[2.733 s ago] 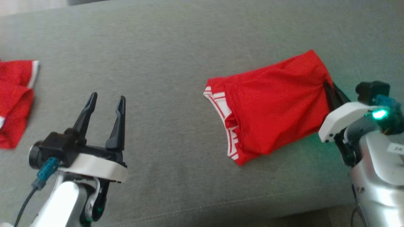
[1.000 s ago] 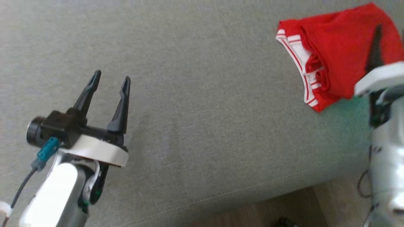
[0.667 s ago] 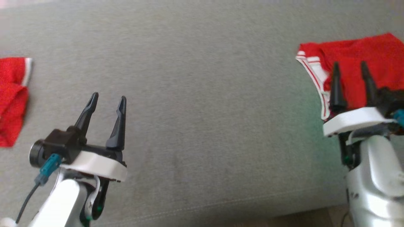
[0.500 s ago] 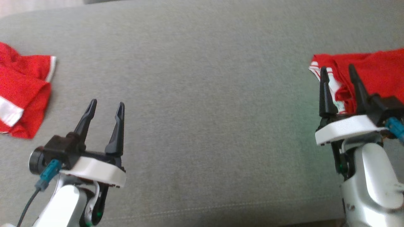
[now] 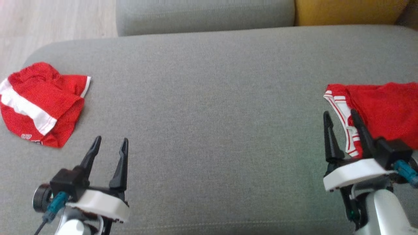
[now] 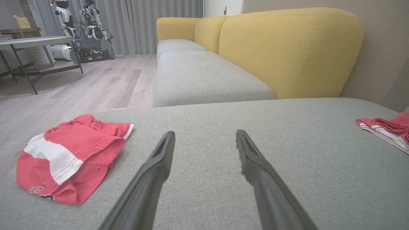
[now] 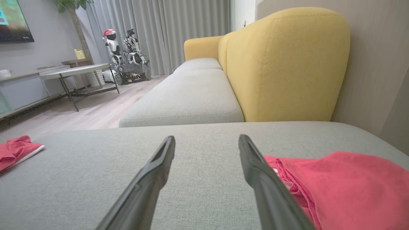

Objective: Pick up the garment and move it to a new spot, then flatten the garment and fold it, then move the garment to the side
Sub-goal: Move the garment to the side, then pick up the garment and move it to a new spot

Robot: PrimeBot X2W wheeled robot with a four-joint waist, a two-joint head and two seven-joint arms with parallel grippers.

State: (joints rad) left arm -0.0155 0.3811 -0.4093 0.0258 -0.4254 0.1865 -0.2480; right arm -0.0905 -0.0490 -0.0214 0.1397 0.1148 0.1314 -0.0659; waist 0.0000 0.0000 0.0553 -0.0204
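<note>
Head view: folded garment (image 5: pixel 382 107) at the cushion's (image 5: pixel 209 114) right edge beside the right gripper (image 5: pixel 339 114), splayed like the left gripper (image 5: pixel 111 141), open cushion between; left wrist: another red garment (image 6: pixel 70 153) near the left edge; right wrist: folded garment perhaps touching a finger (image 7: pixel 268 179).

Red garment (image 5: pixel 388 107) with white-striped band, grey cushion (image 5: pixel 209 114), yellow backrest (image 5: pixel 343 11)

living room, grey sofa (image 7: pixel 182 95) with yellow backrests (image 7: pixel 287 64), long curtains (image 7: pixel 179 32), wood floor (image 6: pixel 96 83), wall screen (image 7: pixel 14 19), parked robots (image 7: pixel 127 60)
</note>
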